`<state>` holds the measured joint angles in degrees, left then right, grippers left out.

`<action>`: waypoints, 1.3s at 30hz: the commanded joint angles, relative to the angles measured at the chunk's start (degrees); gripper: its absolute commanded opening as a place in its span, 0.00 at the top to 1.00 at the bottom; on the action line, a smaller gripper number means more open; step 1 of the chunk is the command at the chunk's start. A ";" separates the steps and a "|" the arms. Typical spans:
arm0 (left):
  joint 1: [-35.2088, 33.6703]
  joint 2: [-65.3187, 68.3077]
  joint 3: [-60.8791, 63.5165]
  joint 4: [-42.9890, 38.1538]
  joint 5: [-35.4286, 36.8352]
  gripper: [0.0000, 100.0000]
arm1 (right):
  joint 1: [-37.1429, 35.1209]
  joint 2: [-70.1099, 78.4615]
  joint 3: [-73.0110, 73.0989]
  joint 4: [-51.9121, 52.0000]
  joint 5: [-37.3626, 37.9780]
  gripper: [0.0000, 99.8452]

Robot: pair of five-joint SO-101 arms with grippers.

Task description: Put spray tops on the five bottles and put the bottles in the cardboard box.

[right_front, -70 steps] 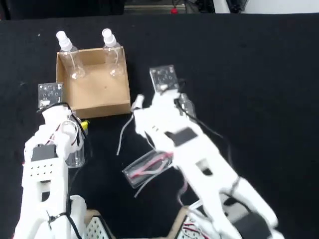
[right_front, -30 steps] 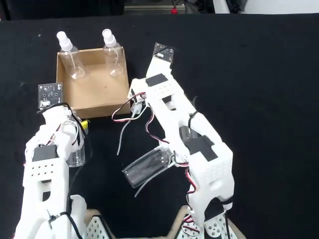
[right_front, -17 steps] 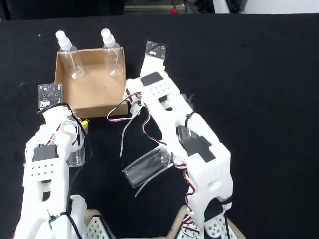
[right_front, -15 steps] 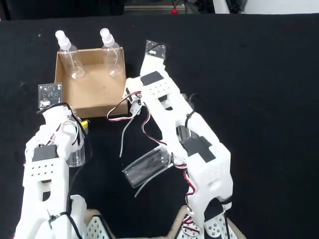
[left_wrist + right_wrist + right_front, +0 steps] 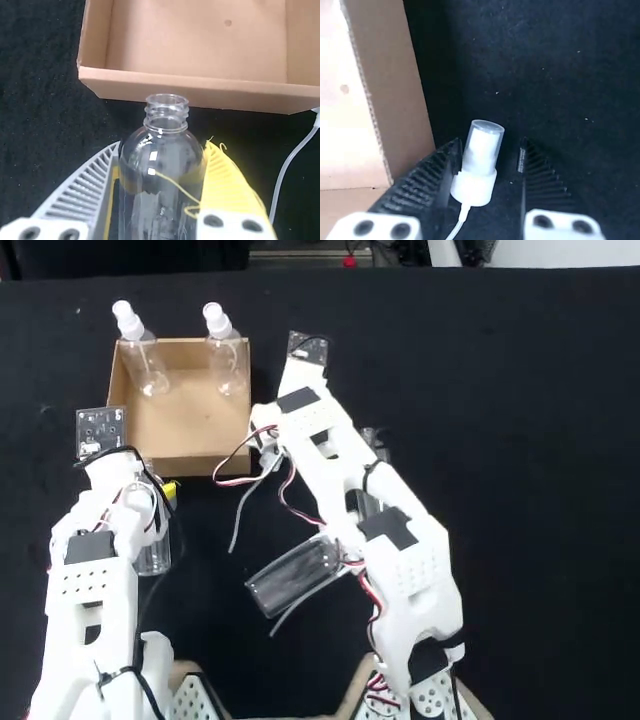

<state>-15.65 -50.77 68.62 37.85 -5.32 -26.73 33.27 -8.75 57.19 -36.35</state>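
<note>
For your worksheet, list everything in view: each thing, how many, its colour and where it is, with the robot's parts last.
cardboard box: one, brown, open, far left of the table.
capped bottles: two, clear with white spray tops, upright at the box's far wall.
open bottle: one, clear, no top, held just in front of the box.
lying bottle: one, clear, on its side between the arms.
spray top: one, white with a thin tube, beside the box's right wall.
table: one, black.
left gripper: grey and yellow, shut on the open bottle.
right gripper: black, closing around the spray top.
</note>
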 commanded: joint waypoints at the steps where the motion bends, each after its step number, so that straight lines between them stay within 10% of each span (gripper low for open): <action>1: -0.66 -1.49 -0.48 -0.97 0.18 0.88 | -0.62 -0.84 -2.59 2.64 0.62 0.83; 7: -0.66 -1.49 -0.48 -0.97 0.18 0.88 | 0.35 -0.92 -2.59 4.48 1.14 0.98; 25: -0.31 -1.58 -1.01 -0.53 0.35 0.89 | 9.41 -30.73 -5.67 19.08 14.51 0.98; 39: 5.05 -32.18 2.59 3.43 0.53 0.88 | 5.89 -46.90 -6.11 0.70 15.12 0.98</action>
<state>-15.38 -73.98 70.81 42.77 -5.23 -19.08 -9.71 -11.38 64.22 -22.02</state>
